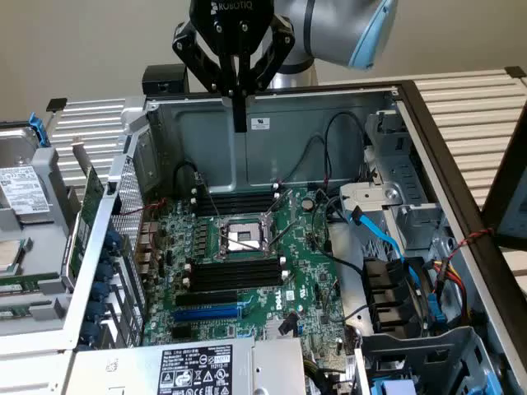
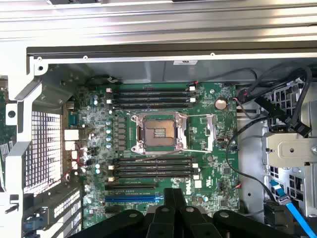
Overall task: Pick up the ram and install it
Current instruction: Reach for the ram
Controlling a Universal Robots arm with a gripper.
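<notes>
The tool (image 2: 173, 197) has its black fingers (image 1: 240, 111) pressed tight together, with nothing between them. It hangs over the open computer case (image 1: 247, 160), above the green motherboard (image 1: 306, 276). I cannot tell where the ram is or which way it points.

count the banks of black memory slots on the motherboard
2. One bank lies between the CPU socket and the case's far wall; the other bank between the socket and the blue slot.
</notes>
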